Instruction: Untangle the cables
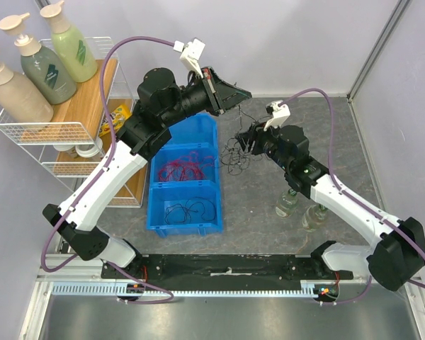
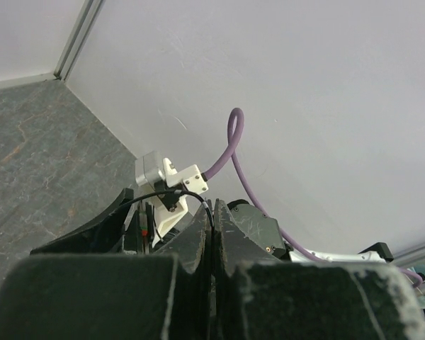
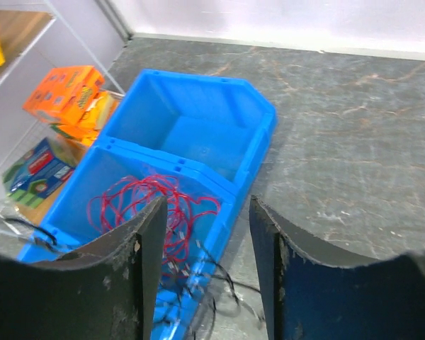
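A loose tangle of black cables [image 1: 235,152] hangs just above the grey table beside the blue bin [image 1: 219,185]. My left gripper [image 1: 244,93] is raised above it, shut on one thin black cable [image 2: 207,202] that arcs out between the closed jaws [image 2: 214,207]. My right gripper [image 1: 247,138] sits at the tangle's right side, open [image 3: 207,207], with blurred black cables [image 3: 223,292] low between its fingers. Red cables [image 1: 188,168] [image 3: 152,205] lie in the bin's middle compartment. More black cables [image 1: 188,210] lie in the near compartment.
The bin's far compartment [image 3: 198,134] holds nothing. A white wire shelf [image 1: 57,131] with pump bottles [image 1: 48,69] and snack boxes [image 3: 71,95] stands left of the bin. Two small glass jars [image 1: 289,203] [image 1: 314,217] stand under the right arm. Walls close the back and right.
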Robot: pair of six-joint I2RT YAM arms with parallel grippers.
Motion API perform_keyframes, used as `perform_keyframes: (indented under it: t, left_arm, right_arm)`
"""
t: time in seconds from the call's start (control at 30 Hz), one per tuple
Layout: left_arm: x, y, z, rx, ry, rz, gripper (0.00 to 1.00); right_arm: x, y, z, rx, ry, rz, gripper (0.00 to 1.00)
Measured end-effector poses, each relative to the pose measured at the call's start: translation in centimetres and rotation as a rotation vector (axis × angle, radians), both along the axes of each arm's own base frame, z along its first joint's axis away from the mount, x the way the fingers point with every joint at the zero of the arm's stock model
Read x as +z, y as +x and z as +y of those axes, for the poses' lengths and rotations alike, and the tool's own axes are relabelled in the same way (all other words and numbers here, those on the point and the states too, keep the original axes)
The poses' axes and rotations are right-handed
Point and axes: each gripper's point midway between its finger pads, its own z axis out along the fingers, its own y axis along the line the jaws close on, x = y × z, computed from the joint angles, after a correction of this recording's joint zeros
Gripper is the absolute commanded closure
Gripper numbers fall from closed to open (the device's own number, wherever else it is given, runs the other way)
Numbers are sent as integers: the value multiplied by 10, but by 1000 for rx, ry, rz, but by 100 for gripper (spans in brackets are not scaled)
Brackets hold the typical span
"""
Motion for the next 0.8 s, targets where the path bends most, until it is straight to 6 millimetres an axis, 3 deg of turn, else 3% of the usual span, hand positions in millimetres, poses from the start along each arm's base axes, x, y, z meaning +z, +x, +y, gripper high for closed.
perform_keyframes:
  t: [0.2,0.33,0.6,0.8]
  left_arm:
    - [0,0,0,0,-1,0,98]
    - [0,0,0,0,-1,0,98]
    - [0,0,0,3,0,0,98]
    - [0,0,0,2,-1,0,98]
  right_arm:
    - [2,-13,23,147,53,-31,45]
    - [5,-22,32,221,65,-35,40]
    - [14,-49,47,382,92,-53,33]
    - [10,-55,49,415,88,-55,31]
